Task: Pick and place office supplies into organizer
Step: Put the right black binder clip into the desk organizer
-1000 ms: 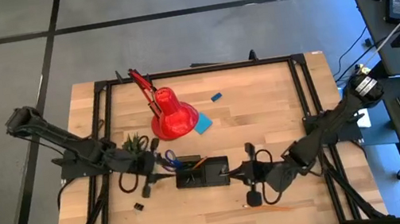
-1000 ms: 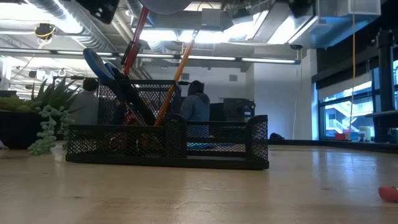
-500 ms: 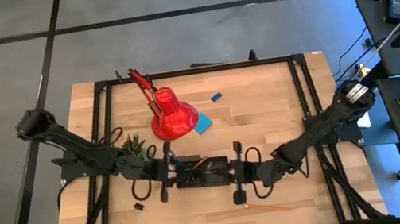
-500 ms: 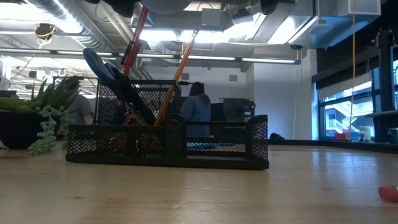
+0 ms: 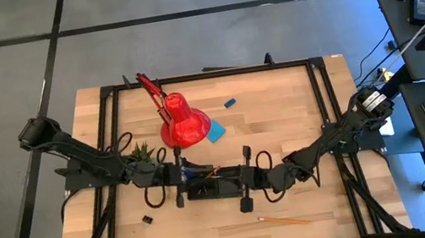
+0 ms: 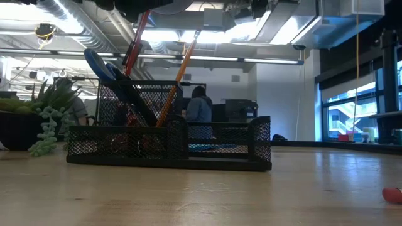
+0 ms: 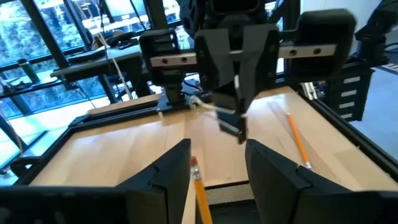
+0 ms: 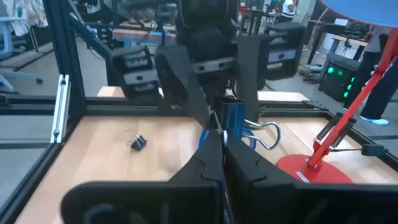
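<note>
Wooden surface (image 5: 282,125) under office ceiling lights: the black mesh organizer (image 5: 211,188) sits near its middle, with scissors (image 6: 116,78) and a pencil (image 6: 176,78) standing in its left compartment. Left claw (image 5: 179,186) hangs just left of the organizer, fingers (image 7: 171,180) apart and holding nothing. Right claw (image 5: 245,191) hangs at the organizer's right end, fingers (image 8: 214,162) together. Another pencil (image 5: 284,221) lies near the front edge, a clip (image 5: 147,220) to the left. Eraser (image 5: 229,102) and note pad (image 5: 216,133) lie farther back, beside a red lamp (image 5: 183,122). Plant (image 5: 142,151) stands left.
</note>
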Available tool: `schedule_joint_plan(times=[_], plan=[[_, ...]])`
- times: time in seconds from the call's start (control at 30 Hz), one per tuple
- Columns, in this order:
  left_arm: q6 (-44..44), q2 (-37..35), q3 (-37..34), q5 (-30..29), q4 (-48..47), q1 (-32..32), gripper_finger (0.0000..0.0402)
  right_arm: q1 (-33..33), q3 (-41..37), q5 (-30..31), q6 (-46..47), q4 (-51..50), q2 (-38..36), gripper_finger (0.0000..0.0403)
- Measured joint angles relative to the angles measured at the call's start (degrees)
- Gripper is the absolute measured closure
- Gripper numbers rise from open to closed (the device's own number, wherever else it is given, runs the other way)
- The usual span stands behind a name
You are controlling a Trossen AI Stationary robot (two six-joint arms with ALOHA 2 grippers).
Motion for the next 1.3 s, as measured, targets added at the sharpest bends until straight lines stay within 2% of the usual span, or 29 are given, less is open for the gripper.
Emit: schedule_joint_plan(times=[0.17, 0.37, 0.67, 0.9, 1.0, 1.13, 1.3], plan=[[-0.1, 0.0, 0.0, 0.6, 1.1, 0.9, 0.0251, -0.6, 0.0, -0.1, -0.2, 0.4, 0.0, 0.0399], [-0.1, 0.0, 0.0, 4.6, 3.4, 0.9, 0.0251, -2.3, 0.0, -2.6, -0.1, 0.8, 0.0, 0.0399], [0.0, 0.0, 0.0, 4.4, 4.0, 0.9, 0.0251, -4.2, 0.0, -8.5, -1.2, 3.5, 0.0, 0.0399], [1.6, 0.0, 0.0, 4.8, 4.5, 2.9, 0.0251, -4.3, 0.0, -8.8, -1.3, 3.7, 0.0, 0.0399], [0.6, 0.0, 0.0, 6.8, 5.1, 4.4, 0.0251, -4.3, 0.0, -8.7, -1.3, 3.9, 0.0, 0.0399], [-0.6, 0.0, 0.0, 12.3, 5.6, 5.8, 0.0251, -4.2, 0.0, -9.0, -1.4, 4.4, 0.0, 0.0399], [-0.6, 0.0, 0.0, 12.6, 5.6, 5.9, 0.0254, -4.2, 0.0, -9.0, -1.5, 4.3, 0.0, 0.0399]])
